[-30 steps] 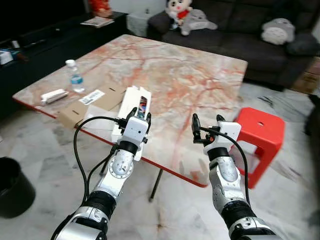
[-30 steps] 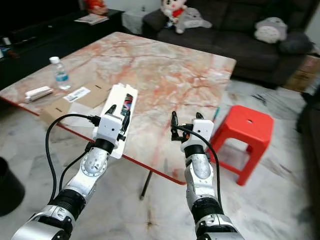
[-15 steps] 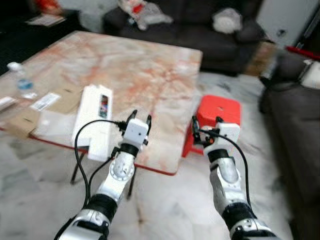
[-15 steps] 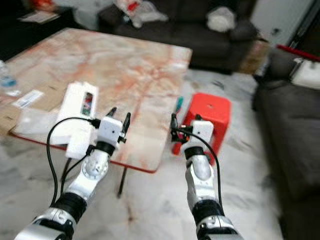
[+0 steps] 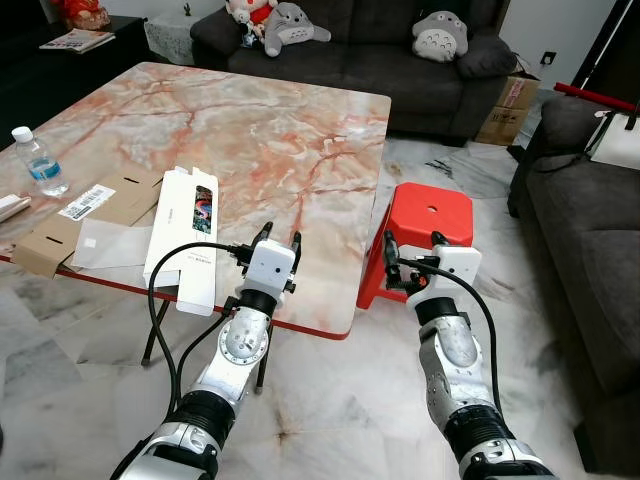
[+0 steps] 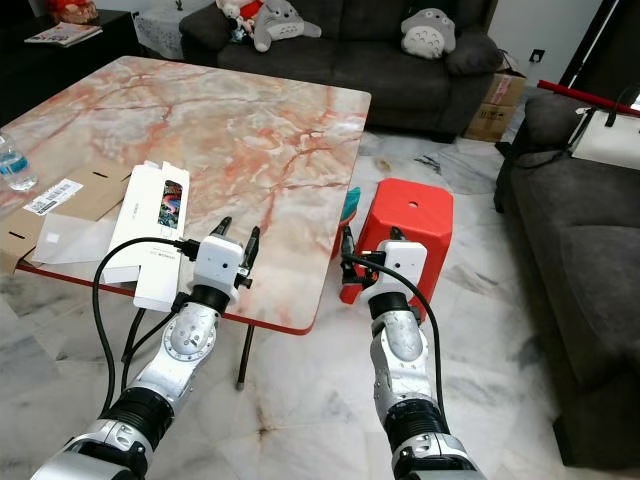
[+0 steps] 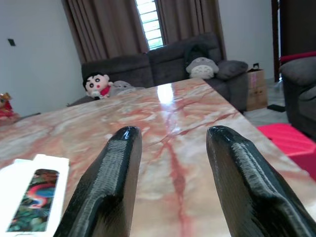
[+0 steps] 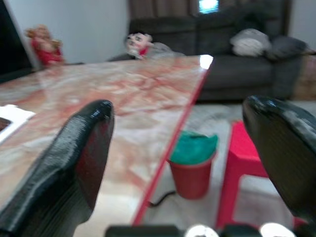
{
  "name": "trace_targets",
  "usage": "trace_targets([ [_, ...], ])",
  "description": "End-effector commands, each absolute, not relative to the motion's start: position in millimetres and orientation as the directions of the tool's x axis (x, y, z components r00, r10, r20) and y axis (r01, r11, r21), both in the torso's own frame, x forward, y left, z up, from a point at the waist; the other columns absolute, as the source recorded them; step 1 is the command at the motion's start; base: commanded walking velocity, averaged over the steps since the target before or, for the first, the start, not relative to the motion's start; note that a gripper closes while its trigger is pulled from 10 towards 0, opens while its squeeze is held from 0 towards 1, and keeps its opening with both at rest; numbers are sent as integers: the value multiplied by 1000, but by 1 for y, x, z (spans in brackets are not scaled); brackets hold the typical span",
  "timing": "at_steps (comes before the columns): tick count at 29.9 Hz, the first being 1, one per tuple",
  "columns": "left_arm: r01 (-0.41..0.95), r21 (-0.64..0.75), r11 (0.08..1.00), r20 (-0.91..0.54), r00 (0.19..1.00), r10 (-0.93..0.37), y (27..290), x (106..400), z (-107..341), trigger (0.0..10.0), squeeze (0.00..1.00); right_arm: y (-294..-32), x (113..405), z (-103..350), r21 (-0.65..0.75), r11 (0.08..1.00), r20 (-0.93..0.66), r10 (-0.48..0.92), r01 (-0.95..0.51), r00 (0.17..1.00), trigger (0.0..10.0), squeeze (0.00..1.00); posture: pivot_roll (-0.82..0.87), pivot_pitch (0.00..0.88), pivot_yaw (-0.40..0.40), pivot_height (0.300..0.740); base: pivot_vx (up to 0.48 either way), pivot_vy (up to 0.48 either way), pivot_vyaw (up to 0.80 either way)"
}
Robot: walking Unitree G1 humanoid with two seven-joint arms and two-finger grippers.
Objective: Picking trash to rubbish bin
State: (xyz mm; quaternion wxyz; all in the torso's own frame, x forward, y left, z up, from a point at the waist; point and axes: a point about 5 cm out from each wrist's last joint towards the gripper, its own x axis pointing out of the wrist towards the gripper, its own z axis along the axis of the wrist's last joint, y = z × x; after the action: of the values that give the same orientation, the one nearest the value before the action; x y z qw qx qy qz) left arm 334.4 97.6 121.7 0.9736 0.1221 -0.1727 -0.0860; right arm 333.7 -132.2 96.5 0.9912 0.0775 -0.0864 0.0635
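Standing at the tabletop (image 5: 300, 120) edge, both pincers empty.

The long white box (image 5: 185, 235) lies flat near the tabletop's near edge, beside flattened cardboard (image 5: 95, 205); it looks light, stiff, thin-walled, best pinched across its narrow width. Left pincer (image 5: 278, 236) and right pincer (image 5: 412, 241) hover spread apart, grasping nothing.

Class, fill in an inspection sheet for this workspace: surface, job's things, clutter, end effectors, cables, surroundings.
Surface: marble table, red-edged.
Job's things: white box overhanging the table's near edge; flat cardboard; clear plastic sheet; small red bin with green contents, between table and stool.
Clutter: water bottle.
End effectors: left end effector open, raised at the table's near edge; right end effector open, before the stool.
Cables: black cable looping from left wrist.
Surroundings: red stool, dark sofa with plush toys.
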Motion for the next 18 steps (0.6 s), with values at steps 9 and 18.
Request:
trace_targets([
  [9,128,259,957,325,922,-211,94,335,125,10000,0,-136,333,98,141,981,187,108,-135,976,10000,0,53,82,-85,740,0,0,-680],
  [18,128,258,958,327,921,-211,94,335,125,10000,0,-136,333,99,138,981,194,107,-135,975,10000,0,53,82,-85,740,0,0,0],
])
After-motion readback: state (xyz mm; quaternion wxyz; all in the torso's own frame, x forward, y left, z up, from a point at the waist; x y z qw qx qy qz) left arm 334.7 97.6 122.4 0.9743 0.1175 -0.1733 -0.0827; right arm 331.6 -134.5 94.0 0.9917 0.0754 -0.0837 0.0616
